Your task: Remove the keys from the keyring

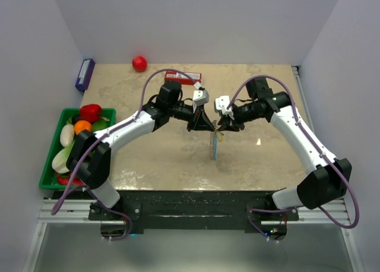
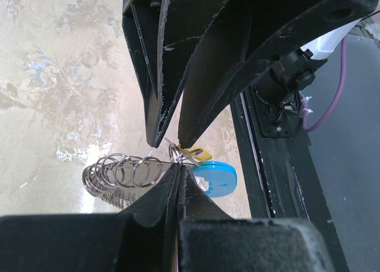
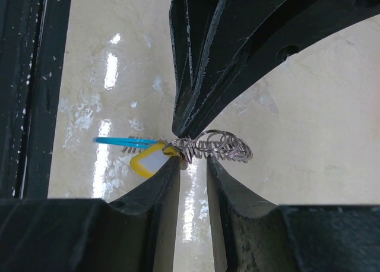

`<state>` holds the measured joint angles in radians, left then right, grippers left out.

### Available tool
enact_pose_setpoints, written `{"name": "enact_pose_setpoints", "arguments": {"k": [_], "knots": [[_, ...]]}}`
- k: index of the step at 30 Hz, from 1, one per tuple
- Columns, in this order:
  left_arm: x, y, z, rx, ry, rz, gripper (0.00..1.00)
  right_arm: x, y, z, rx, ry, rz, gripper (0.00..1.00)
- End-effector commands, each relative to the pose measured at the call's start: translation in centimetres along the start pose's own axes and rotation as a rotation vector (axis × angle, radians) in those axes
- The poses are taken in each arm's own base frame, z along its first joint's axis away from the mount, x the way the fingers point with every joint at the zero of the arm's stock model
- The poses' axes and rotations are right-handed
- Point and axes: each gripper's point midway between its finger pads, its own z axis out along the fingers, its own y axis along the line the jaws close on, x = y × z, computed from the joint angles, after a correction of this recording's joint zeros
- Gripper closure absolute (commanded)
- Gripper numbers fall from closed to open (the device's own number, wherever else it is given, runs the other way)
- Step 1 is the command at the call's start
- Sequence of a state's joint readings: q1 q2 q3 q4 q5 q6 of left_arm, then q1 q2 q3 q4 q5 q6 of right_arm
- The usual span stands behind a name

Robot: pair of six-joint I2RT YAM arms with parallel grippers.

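Plainly the task is in its early part: over the beige table [image 1: 166,165] the two arms meet at the middle of the top view, and nothing has come off the keyring [image 1: 214,146] yet. The left claw [image 2: 178,172] is clenched, its fingers pressed flat together at the lower middle of its wrist view and pinching a wire loop at one end of the keyring. The right claw [image 3: 193,165] faces it from the opposite side with its jaws a little apart, tips at that same end. Whether either finger touches the wire I cannot tell, and it does not look to be grasping anything. The keyring appears lifted clear of the table between the two claws. In the top view it reads as a thin strand whose long axis runs from the claws toward the lower edge of the frame, light blue at its lower end. In the left wrist view its string of silvery loops lies level and points left of the pinch; in the right wrist view it points right. A blue disc [image 2: 215,178] and the small yellow key [image 2: 197,155] sit at the pinched end, apparently both threaded on. By my reading the whole job is left: spreading the wire and working the key off.
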<state>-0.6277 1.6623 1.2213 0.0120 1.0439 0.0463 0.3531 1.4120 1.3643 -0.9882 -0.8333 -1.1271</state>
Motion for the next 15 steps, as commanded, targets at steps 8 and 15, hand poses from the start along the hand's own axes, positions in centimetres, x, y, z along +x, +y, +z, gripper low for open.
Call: {"name": "enact_pose_setpoints", "arguments": {"k": [8,15], "knots": [[-3.1,-0.6,-0.4,0.02,-0.051,0.1,1.0,-2.8,-0.6,-1.0,0.005,-0.057,-0.054,0.74],[-3.2,-0.7,-0.5,0.022,-0.053,0.102,1.0,-2.8,-0.4,-1.0,0.004,-0.055,-0.051,0.74]]}}
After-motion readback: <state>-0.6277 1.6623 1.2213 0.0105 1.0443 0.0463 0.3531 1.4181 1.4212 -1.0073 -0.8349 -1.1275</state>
